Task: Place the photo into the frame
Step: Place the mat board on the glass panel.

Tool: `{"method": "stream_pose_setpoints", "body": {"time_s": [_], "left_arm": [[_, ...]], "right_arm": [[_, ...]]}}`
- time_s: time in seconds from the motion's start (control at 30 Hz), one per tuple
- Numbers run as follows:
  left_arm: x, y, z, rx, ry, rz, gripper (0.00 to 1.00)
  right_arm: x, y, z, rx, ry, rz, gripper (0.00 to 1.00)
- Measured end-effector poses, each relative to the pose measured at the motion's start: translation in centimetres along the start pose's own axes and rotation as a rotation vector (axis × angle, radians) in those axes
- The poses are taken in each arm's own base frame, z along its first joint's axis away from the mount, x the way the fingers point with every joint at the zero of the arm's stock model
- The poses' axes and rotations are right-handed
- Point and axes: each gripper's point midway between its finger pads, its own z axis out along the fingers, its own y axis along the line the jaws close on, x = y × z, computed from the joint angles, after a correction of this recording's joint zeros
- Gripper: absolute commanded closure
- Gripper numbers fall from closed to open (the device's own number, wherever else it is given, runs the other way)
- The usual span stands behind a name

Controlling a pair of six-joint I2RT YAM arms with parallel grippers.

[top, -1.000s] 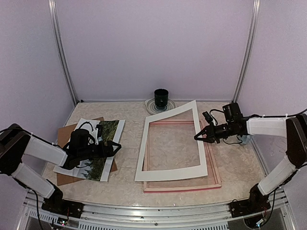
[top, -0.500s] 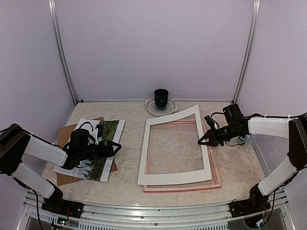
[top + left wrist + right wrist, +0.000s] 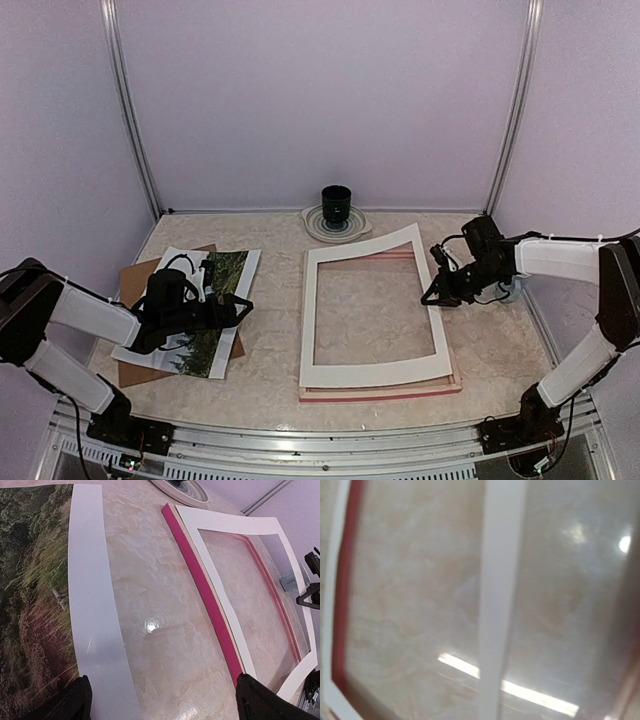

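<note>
One photo point(image 3: 226, 275) lies at the left on a brown board point(image 3: 136, 274), under the wide-open left gripper point(image 3: 240, 312). Right of it the frame point(image 3: 380, 393) lies flat with a white mat point(image 3: 372, 374) on top, and the closed right gripper point(image 3: 430, 297) pinches the mat's right edge.

Even light, glare spots, right-wrist view blurred

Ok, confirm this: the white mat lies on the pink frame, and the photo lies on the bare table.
Not quite: the white mat does lie on the pink frame, but the photo lies on a brown board, as the top view shows.
</note>
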Motion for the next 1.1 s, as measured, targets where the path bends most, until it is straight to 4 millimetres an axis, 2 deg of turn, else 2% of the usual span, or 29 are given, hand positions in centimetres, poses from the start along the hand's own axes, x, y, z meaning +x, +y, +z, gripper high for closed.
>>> {"method": "stream_pose_setpoints", "body": {"time_s": [0.17, 0.47, 1.1], "left_arm": [[0.0, 0.0, 0.0, 0.000, 0.000, 0.000, 0.01], [0.0, 0.0, 0.0, 0.000, 0.001, 0.000, 0.01], [0.0, -0.1, 0.0, 0.004, 0.003, -0.001, 0.01]], "right_arm": [[0.3, -1.0, 0.4, 0.045, 0.017, -0.002, 0.93], [0.0, -1.8, 0.1, 0.098, 0.010, -0.028, 0.92], [0.3, -1.6, 0.2, 0.099, 0.022, -0.061, 0.87]]}}
